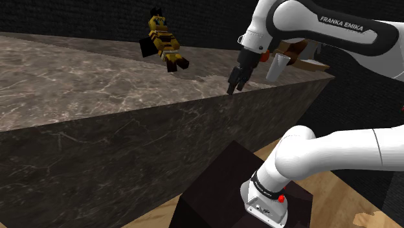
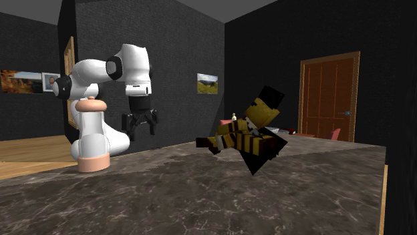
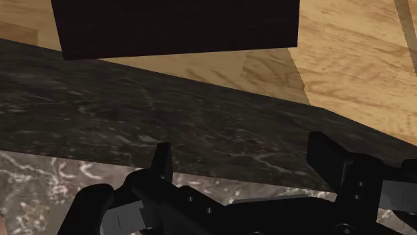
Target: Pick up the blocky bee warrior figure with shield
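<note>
Shoulder view: bee figure (image 1: 163,43) lies on counter (image 1: 78,84), well apart from end effector (image 1: 235,83), which is spread and empty. Probably rigid, light, blocky; grip across the striped torso, not the limbs.

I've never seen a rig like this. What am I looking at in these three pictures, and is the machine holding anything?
It is a white robot arm on a dark box, ending in a black two-finger pincer. One picture looks down from beside the box, one looks across the stone-patterned counter, one looks along the pincer. On the counter are a yellow-and-black blocky bee figure, tipped over, and an upright pale grinder. The pincer is open, holds nothing, and hangs apart from the figure.
</note>
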Controlling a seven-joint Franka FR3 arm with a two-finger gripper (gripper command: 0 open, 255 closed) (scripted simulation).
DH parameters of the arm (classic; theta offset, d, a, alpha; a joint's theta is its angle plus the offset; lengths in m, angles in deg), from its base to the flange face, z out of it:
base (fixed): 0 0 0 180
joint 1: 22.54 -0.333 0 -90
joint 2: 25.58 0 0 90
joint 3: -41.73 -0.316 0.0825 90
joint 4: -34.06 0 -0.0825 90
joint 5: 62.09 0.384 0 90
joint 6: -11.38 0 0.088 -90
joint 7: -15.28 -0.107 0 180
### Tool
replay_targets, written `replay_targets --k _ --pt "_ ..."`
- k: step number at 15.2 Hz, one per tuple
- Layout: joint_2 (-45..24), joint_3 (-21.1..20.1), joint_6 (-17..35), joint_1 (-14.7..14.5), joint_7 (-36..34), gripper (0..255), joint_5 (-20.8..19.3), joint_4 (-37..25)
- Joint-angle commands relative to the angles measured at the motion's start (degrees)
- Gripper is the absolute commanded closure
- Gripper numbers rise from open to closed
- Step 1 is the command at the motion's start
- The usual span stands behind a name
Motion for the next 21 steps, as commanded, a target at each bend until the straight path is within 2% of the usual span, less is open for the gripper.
replay_targets --k 1,11,21 --pt "0.0 0.0 0.0 0.0 0.0 0 0.0 0.0" --pt "-18.8 -4.0 10.3 -0.3 -3.9 0 -2.4 -14.7" --pt "-37.3 -7.5 13.6 -0.1 -8.9 0 -8.1 -35.3"
